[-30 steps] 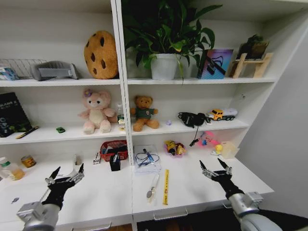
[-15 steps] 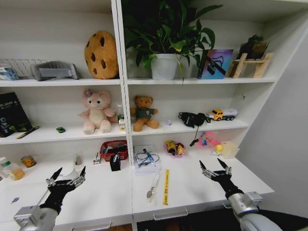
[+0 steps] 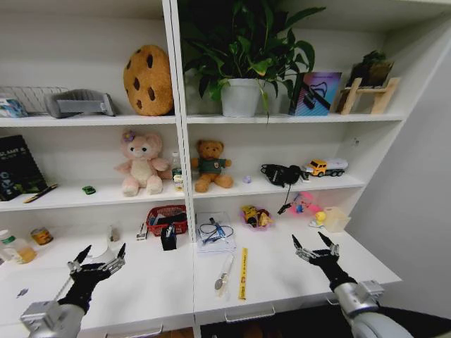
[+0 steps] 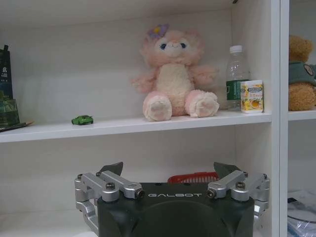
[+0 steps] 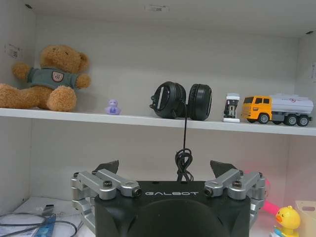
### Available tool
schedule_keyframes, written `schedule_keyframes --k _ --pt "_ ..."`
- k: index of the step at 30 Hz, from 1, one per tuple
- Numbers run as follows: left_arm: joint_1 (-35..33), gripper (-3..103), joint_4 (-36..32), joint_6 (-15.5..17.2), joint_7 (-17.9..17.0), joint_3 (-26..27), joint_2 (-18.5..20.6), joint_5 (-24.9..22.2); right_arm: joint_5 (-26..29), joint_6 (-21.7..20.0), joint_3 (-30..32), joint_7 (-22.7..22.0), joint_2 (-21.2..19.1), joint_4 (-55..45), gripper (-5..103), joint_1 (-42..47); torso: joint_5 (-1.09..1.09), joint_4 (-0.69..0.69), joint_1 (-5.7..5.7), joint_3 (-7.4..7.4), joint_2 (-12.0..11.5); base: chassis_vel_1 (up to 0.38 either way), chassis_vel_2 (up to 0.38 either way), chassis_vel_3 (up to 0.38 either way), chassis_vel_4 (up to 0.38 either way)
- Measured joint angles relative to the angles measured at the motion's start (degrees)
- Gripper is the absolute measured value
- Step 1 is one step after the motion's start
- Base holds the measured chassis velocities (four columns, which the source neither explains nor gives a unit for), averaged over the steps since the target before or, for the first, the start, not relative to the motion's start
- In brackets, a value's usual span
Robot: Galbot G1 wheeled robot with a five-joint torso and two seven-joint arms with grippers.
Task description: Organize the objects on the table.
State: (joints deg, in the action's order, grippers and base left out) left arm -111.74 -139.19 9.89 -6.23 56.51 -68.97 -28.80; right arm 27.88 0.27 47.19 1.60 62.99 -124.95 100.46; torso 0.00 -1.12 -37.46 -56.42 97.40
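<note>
Two teddy toys, one cookie cushion, two plants, one toy truck, one yellow ruler, two grippers.

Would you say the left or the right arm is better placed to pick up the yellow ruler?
Probably right: the right gripper hovers open nearer the yellow ruler; the left gripper is farther.

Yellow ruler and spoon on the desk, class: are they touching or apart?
Apart. The head view shows the yellow ruler lying beside the spoon, with a strip of bare white table plainly visible between them along their length.
</note>
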Motion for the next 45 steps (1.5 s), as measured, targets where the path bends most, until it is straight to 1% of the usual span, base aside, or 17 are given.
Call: schedule_keyframes --k 14,19,21,25,27,28,29,34,35,41,45 --pt "0.0 100 0.0 0.0 0.0 -0.1 0.0 0.0 0.0 0.0 0.0 0.0 0.0 0.0 100 0.0 0.01 0.0 0.0 0.0 0.0 0.012 0.011 -0.015 -0.013" --pt "0.0 100 0.1 0.0 0.0 -0.1 0.0 0.0 0.0 0.0 0.0 0.0 0.0 0.0 100 0.0 0.01 0.02 0.0 0.0 0.0 0.122 0.129 -0.123 -0.137" --pt "0.0 100 0.1 0.0 0.0 -0.1 0.0 0.0 0.0 0.0 0.0 0.0 0.0 0.0 100 0.0 0.0 -0.01 0.0 0.0 0.0 0.173 0.186 -0.178 -0.193" --pt "0.0 100 0.1 0.0 0.0 -0.1 0.0 0.0 0.0 0.0 0.0 0.0 0.0 0.0 100 0.0 -0.01 -0.02 0.02 0.01 0.0 0.199 0.201 -0.203 -0.206" --pt "0.0 100 0.1 0.0 0.0 -0.1 0.0 0.0 0.0 0.0 0.0 0.0 0.0 0.0 100 0.0 -0.02 0.01 0.02 0.0 0.0 0.245 0.225 -0.243 -0.2" --pt "0.0 100 0.1 0.0 -0.1 -0.1 0.0 0.0 0.0 0.0 0.0 0.0 0.0 0.0 100 0.0 -0.05 0.01 0.01 0.0 0.0 0.214 0.234 -0.219 -0.176" --pt "0.0 100 0.1 0.0 -0.1 -0.1 0.0 0.0 0.0 0.0 0.0 0.0 0.0 0.0 100 0.0 0.0 -0.03 0.02 0.02 0.0 0.214 0.228 -0.136 -0.183" --pt "0.0 100 0.1 0.0 -0.1 -0.1 0.0 0.0 0.0 0.0 0.0 0.0 0.0 0.0 100 0.0 -0.03 -0.04 0.23 0.26 -0.5 0.122 0.161 -0.091 -0.144" --pt "0.0 100 0.1 0.0 -0.1 -0.1 0.0 0.0 0.0 0.0 0.0 0.0 0.0 0.0 100 0.0 0.01 -0.03 0.34 0.37 -0.7 0.055 0.077 0.03 0.024" --pt "0.0 100 0.1 0.0 -0.1 -0.1 0.0 0.0 0.0 0.0 0.0 0.0 0.0 0.0 100 0.0 0.02 -0.03 0.48 0.54 -1.0 0.029 0.02 0.065 0.073" --pt "0.0 100 0.1 0.0 -0.1 -0.1 0.0 0.0 0.0 0.0 0.0 0.0 0.0 0.0 100 0.0 0.02 0.0 0.5 0.57 -1.1 0.018 0.018 0.093 0.096"
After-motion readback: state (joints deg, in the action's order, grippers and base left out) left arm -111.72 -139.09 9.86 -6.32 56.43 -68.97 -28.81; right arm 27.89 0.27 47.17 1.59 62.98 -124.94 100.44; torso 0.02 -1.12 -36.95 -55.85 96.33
